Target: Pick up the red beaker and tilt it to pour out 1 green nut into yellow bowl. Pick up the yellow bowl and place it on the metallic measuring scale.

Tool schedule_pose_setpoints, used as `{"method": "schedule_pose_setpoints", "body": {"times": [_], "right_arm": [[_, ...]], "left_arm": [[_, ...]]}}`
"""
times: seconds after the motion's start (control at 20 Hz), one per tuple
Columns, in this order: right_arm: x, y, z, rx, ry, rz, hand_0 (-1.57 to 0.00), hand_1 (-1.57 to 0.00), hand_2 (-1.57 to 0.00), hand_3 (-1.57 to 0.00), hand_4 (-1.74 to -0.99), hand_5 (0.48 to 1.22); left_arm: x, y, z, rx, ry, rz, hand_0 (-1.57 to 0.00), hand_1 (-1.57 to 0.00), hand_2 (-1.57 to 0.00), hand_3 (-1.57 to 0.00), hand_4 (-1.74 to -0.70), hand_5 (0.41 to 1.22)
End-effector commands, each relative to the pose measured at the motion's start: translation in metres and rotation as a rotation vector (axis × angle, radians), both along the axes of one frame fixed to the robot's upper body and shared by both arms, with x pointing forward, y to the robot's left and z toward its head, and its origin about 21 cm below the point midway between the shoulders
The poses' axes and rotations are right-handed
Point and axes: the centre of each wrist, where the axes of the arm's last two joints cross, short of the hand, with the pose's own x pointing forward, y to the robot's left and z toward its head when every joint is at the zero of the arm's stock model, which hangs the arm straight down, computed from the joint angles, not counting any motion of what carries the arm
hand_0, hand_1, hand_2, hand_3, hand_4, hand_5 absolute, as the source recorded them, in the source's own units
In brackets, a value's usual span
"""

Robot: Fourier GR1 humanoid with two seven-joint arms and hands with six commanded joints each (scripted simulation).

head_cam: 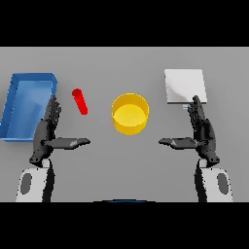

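Four things sit on the grey table (121, 165), and by size the blue bin (19, 104) at the far left comes first, then the metallic measuring scale (184, 85) at the upper right, the yellow bowl (130, 114) at centre, and last the slim red beaker (80, 101), tilted, between bin and bowl. No green nut can be made out. Both hands hover low over the table with fingers straight and thumbs pointing inward, holding nothing: the left hand (46, 131) just below the bin's corner and beside the beaker, the right hand (202, 131) just below the scale. Nothing of the task looks done; the beaker is ungrasped and the bowl stands apart from the scale. The risk, as I judge it, lies in the beaker: it is thin and slanted, so a reach that meets it off-centre could roll it toward the bin or spill its contents outside the bowl. Over-tilting could release more than one nut.
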Motion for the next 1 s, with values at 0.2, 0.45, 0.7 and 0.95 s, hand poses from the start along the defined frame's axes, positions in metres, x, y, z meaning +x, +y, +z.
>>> {"method": "schedule_pose_setpoints", "body": {"times": [0.2,0.45,0.7,0.95], "right_arm": [[0.001,0.009,0.000,0.002,0.000,0.004,0.00,0.00,0.00,0.00,-1.071,0.578],[-0.019,0.017,0.011,-0.323,-0.163,0.023,0.00,0.00,0.00,0.00,-1.064,0.577],[-0.021,0.019,0.014,-0.307,-0.145,0.053,0.00,0.00,0.00,0.00,-1.131,0.607],[-0.024,0.018,0.015,-0.260,-0.161,0.096,0.00,0.00,0.00,0.00,-1.197,0.627]], "left_arm": [[-0.003,0.003,0.000,0.000,-0.003,0.001,0.00,0.00,0.00,0.00,-1.14,0.660],[-0.035,0.003,0.021,0.178,-0.071,-0.081,0.00,0.00,0.00,0.00,-1.14,0.662],[-0.032,-0.007,0.024,0.203,0.012,-0.107,0.00,0.00,0.00,0.00,-1.14,0.650],[-0.003,-0.003,0.013,0.203,0.062,-0.116,0.00,0.00,0.00,0.00,-1.16,0.645]]}}
